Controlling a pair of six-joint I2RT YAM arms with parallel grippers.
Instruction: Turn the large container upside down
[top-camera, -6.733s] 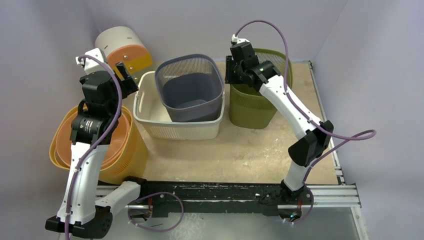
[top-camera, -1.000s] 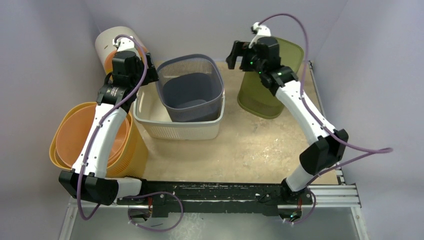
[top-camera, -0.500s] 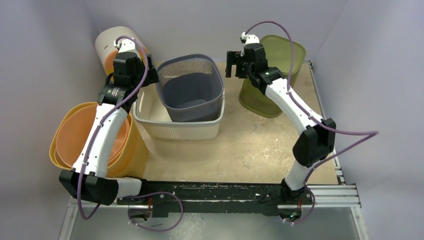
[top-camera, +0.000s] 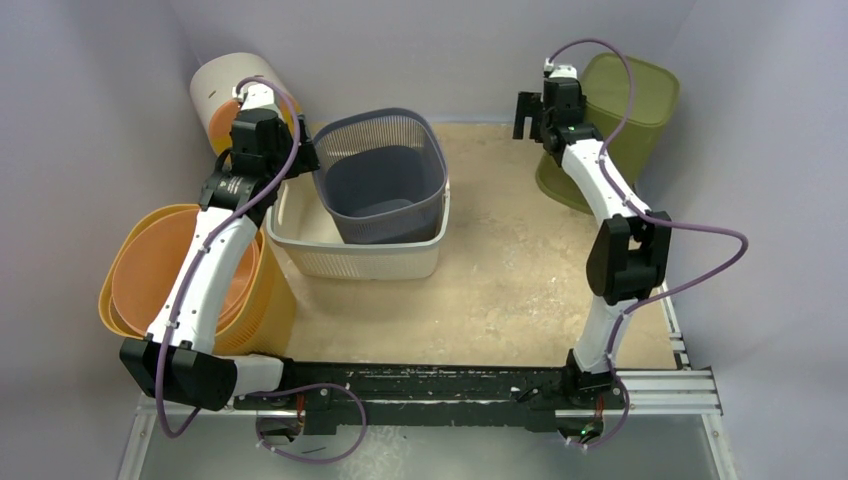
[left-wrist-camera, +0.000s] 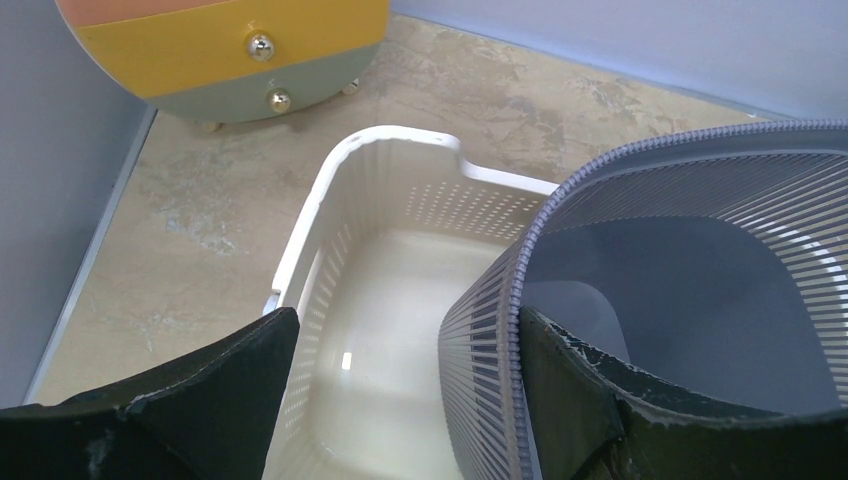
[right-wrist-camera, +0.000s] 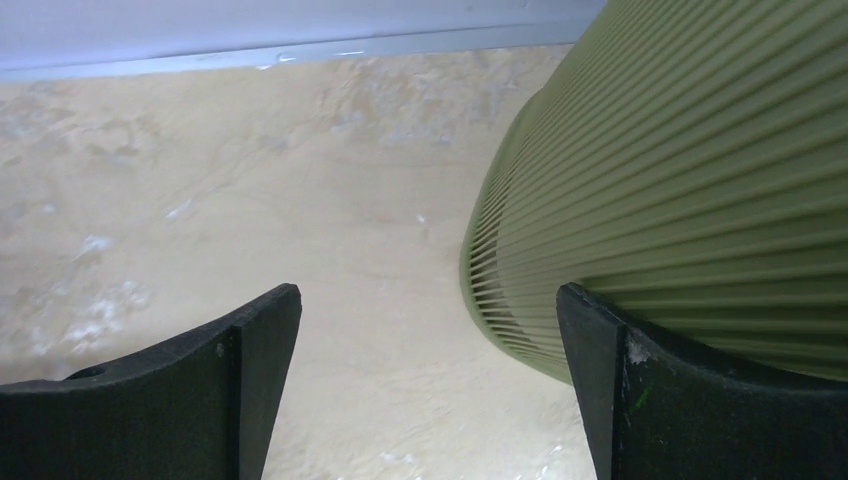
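Observation:
The large white container (top-camera: 365, 260) stands upright at the middle left, with a grey slatted basket (top-camera: 432, 165) standing inside it. My left gripper (top-camera: 296, 152) is open over their left side. In the left wrist view the gripper (left-wrist-camera: 410, 390) straddles the grey basket's rim (left-wrist-camera: 520, 270). One finger is inside the grey basket and touches that rim; the other hangs over the white container's wall (left-wrist-camera: 300, 260). My right gripper (top-camera: 530, 115) is open at the back right. Bare table and the green bin's lower edge show between its fingers (right-wrist-camera: 430, 380).
A green slatted bin (top-camera: 625, 105) stands upside down in the back right corner, its side (right-wrist-camera: 700, 170) against my right finger. A yellow tub (top-camera: 265, 305) sits at the near left. A round drum with an orange and yellow face (top-camera: 225, 85) stands at the back left.
My right arm has swung right and back, and the green bin has gone with it from beside the white container into the back right corner, turned upside down. The left arm has moved right and down.

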